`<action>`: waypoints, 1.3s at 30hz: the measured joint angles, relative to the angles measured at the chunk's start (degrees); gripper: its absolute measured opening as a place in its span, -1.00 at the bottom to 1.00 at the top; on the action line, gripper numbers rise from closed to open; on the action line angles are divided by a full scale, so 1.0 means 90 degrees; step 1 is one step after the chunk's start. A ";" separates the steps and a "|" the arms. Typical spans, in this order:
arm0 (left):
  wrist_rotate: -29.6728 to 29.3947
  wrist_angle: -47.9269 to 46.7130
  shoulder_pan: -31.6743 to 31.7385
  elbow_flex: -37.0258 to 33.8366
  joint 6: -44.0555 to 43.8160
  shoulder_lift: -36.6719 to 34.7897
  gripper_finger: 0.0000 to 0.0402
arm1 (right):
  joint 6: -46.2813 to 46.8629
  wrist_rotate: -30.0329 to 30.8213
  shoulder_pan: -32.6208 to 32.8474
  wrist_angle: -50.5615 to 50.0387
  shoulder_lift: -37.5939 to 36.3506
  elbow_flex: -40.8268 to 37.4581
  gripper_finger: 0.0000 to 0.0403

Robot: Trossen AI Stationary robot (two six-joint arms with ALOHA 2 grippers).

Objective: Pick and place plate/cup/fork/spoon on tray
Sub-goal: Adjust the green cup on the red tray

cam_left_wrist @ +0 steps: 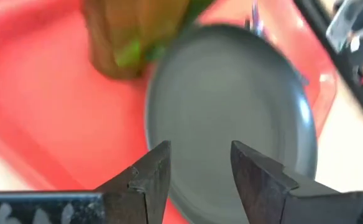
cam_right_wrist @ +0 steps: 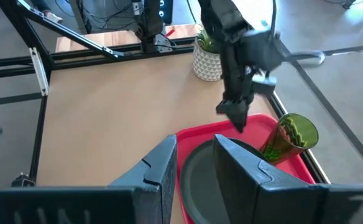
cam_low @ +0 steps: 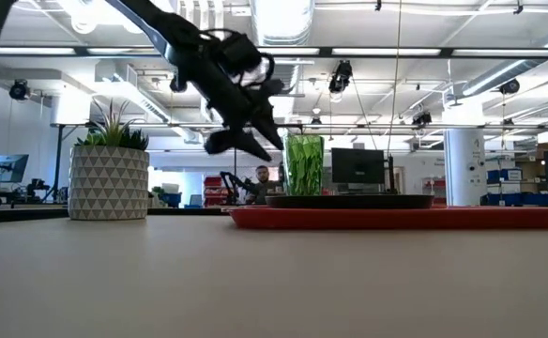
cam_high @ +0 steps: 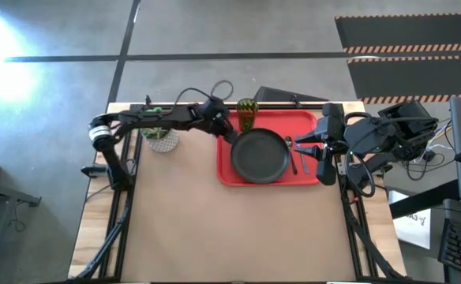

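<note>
The red tray (cam_high: 305,120) lies at the table's far middle. The dark plate (cam_high: 259,155) rests flat on it. The green cup (cam_high: 247,114) stands upright in the tray's far left corner. The spoon (cam_high: 292,151) and the fork (cam_high: 305,162) lie on the tray to the right of the plate. My left gripper (cam_high: 230,137) is open and empty, and hovers above the plate's far left rim (cam_left_wrist: 169,93), close to the cup (cam_left_wrist: 132,37). My right gripper (cam_high: 323,158) is open and empty at the tray's right edge.
A white patterned pot with a green plant (cam_high: 162,140) stands left of the tray, under my left arm. It also shows in the low view (cam_low: 111,178). Bare brown table (cam_high: 230,237) spreads toward the near edge.
</note>
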 joint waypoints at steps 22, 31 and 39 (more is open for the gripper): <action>-0.0077 -0.1513 0.1242 0.1600 0.1897 -0.0515 -0.26 | 0.0503 0.0022 0.0001 0.0237 0.0003 0.0000 -0.53; -0.0071 -0.3637 0.1248 0.3661 0.2637 0.0766 -0.26 | 0.0628 0.0026 0.0000 0.0237 0.0155 0.0000 -0.53; -0.0037 -0.3921 0.1109 0.5038 0.2896 0.1647 -0.27 | 0.0683 0.0022 0.0000 0.0233 0.0320 0.0000 -0.53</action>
